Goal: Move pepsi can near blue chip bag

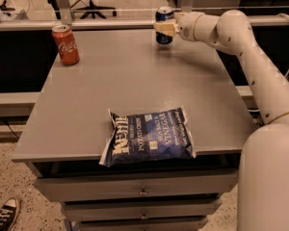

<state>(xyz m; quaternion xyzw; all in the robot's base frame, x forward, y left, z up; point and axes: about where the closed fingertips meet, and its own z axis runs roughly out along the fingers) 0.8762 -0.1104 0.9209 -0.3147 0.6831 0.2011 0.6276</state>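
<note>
At far edge of bench [135,76], right of centre, tool [164,28] shown clamped around middle of pepsi can [164,14], can held upright; whether base is lifted off surface cannot be told. Arm [241,37] extended from right. Blue chip bag [149,136] laid flat at near edge, well apart from can. Coca-Cola can [65,44] stood at far left. Step judged: grasp made, transport pending. Next move: can to be carried toward near edge, set down upright just beside bag, then released.

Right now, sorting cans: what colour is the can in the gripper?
The pepsi can: dark blue, silver top, camera view; gripper clamps it at table's far edge.
</note>
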